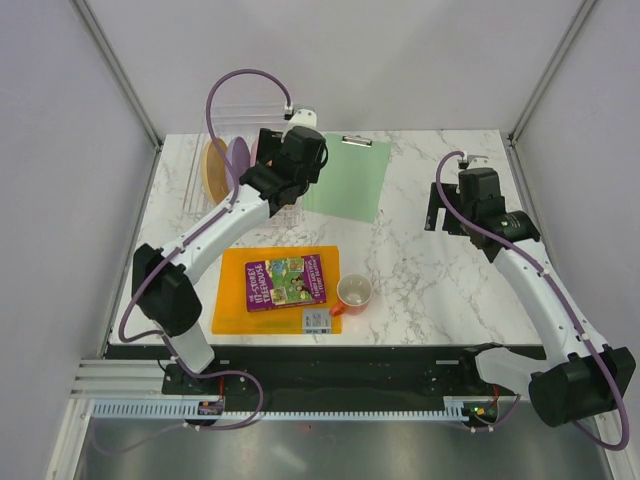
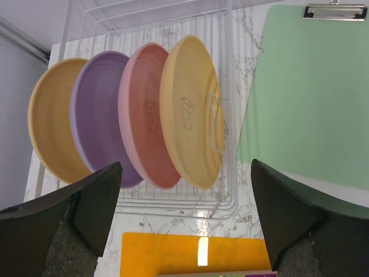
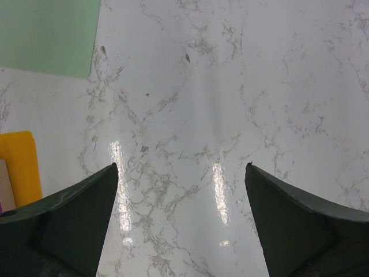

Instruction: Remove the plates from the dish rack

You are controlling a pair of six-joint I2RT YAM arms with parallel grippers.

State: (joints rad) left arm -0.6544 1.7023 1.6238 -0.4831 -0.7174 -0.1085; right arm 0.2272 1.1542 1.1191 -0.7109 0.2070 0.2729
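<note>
In the left wrist view several plates stand on edge in the clear dish rack (image 2: 230,86): a yellow-orange plate (image 2: 52,121) at the left, a lilac plate (image 2: 98,115), a pink plate (image 2: 144,115) and a second yellow-orange plate (image 2: 193,115) at the right. My left gripper (image 2: 185,173) is open and empty, above and just in front of the plates. From the top view the rack (image 1: 205,175) is at the back left and the left gripper (image 1: 268,160) hangs over its right part. My right gripper (image 3: 180,173) is open and empty over bare marble; it also shows in the top view (image 1: 438,205).
A green clipboard (image 1: 345,178) lies right of the rack. An orange cutting board (image 1: 275,290) at the front holds a purple book (image 1: 286,281) and a small grey item (image 1: 317,320). A small white cup with an orange handle (image 1: 354,292) stands at its right edge.
</note>
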